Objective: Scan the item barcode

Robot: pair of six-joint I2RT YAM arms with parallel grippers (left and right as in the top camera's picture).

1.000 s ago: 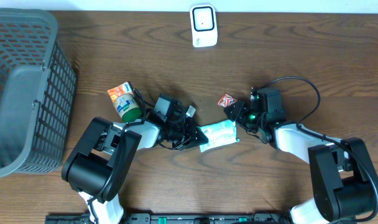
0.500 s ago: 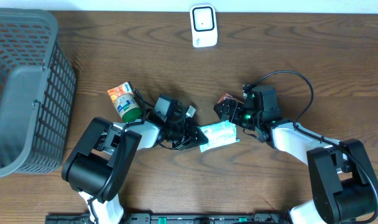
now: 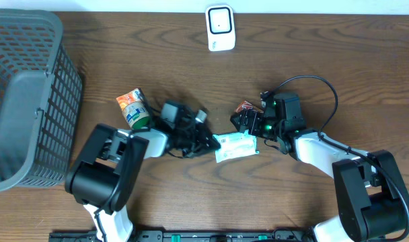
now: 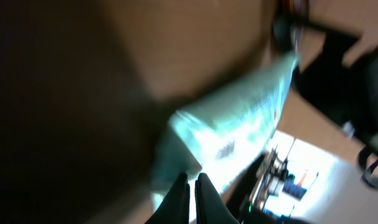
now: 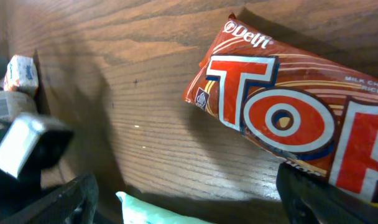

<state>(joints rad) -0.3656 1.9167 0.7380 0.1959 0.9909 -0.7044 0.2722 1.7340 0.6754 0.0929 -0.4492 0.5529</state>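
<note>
A pale green packet (image 3: 236,146) lies on the wooden table between the two arms. My left gripper (image 3: 208,140) is shut on its left edge; the blurred left wrist view shows the closed fingers (image 4: 190,196) at the near end of the green packet (image 4: 235,127). My right gripper (image 3: 247,124) stands open just above the packet's right end, with nothing between its fingers (image 5: 322,199). In the right wrist view the green packet's corner (image 5: 155,214) shows at the bottom. The white scanner (image 3: 220,27) stands at the table's back edge.
A red TOP chocolate packet (image 5: 282,118) lies right in front of my right gripper, seen from overhead as the red packet (image 3: 243,107). An orange-and-green can (image 3: 134,109) lies behind my left arm. A grey mesh basket (image 3: 26,101) fills the left side.
My right gripper has opened wide and shifted a little left, toward the red packet. My left arm has turned slightly, its jaws staying shut at the green packet's edge.
</note>
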